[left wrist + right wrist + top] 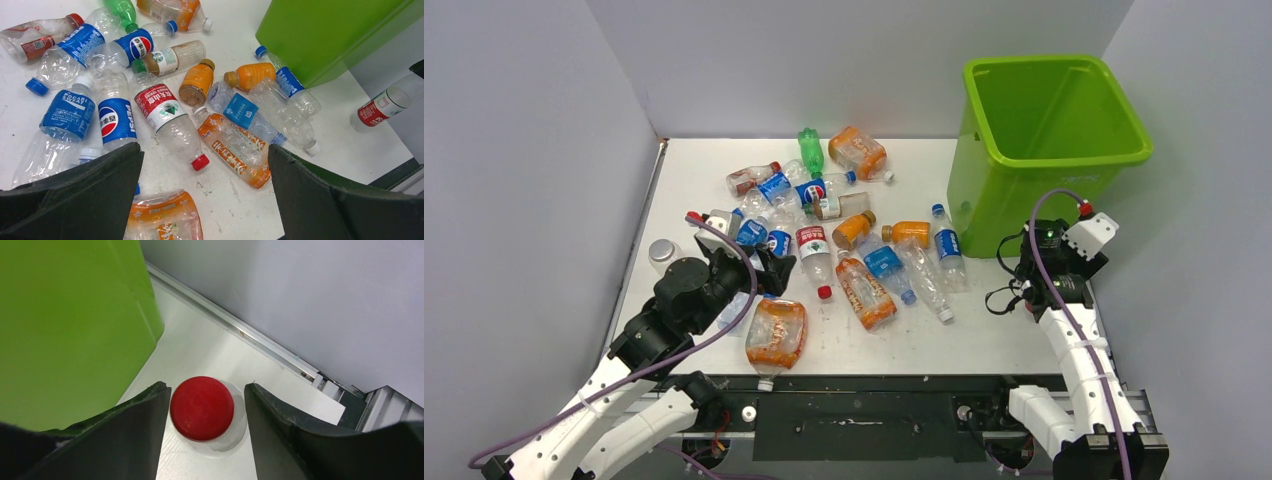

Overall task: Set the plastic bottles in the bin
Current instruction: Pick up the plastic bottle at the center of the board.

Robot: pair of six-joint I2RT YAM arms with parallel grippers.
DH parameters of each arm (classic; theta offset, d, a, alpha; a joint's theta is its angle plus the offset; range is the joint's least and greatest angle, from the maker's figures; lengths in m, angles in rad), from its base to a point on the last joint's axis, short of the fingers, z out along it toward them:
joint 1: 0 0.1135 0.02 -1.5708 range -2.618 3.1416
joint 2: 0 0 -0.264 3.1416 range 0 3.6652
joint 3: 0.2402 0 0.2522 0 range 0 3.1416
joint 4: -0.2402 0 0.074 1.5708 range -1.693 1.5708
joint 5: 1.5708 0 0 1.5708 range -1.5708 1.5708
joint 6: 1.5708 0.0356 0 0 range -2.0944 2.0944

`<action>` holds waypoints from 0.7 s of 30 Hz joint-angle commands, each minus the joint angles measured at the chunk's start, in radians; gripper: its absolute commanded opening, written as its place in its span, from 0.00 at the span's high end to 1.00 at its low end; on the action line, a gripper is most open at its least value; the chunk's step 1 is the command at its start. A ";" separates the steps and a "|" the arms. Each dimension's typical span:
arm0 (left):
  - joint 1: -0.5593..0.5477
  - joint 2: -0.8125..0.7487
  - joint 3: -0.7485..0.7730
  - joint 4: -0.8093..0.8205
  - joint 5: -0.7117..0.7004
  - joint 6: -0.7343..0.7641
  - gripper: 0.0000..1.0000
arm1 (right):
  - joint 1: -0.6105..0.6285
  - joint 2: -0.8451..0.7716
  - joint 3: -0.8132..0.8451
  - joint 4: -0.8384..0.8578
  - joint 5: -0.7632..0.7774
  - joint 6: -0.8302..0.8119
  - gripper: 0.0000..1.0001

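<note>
Lime-green bin [992, 195], red-capped clear bottle [201, 408]

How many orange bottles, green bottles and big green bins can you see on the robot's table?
Orange plastic bottles: 5
Green plastic bottle: 1
Lime-green plastic bin: 1
Total: 7

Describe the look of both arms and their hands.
The left arm and right arm have white link shells with black joints and wrists. A purple cable runs along each. The right wrist carries a white box with a red tip. The left hand and right hand each have two broad, dark, wedge-shaped fingers.
</note>
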 commanded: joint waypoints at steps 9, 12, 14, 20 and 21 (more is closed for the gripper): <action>0.003 -0.042 0.003 0.072 0.018 -0.011 0.04 | 0.040 -0.091 0.063 -0.078 -0.037 0.001 0.64; 0.000 -0.037 0.006 0.070 0.018 -0.010 0.04 | 0.078 -0.154 0.093 -0.125 -0.046 0.001 0.75; -0.001 -0.039 0.002 0.075 0.019 -0.008 0.04 | 0.105 -0.194 0.123 -0.150 -0.058 -0.010 0.85; -0.006 -0.046 -0.008 0.098 0.028 0.005 0.04 | 0.186 -0.245 0.237 -0.242 -0.394 -0.118 0.95; -0.006 -0.047 -0.009 0.106 0.043 0.008 0.04 | 0.188 -0.249 0.247 -0.249 -0.490 -0.135 0.95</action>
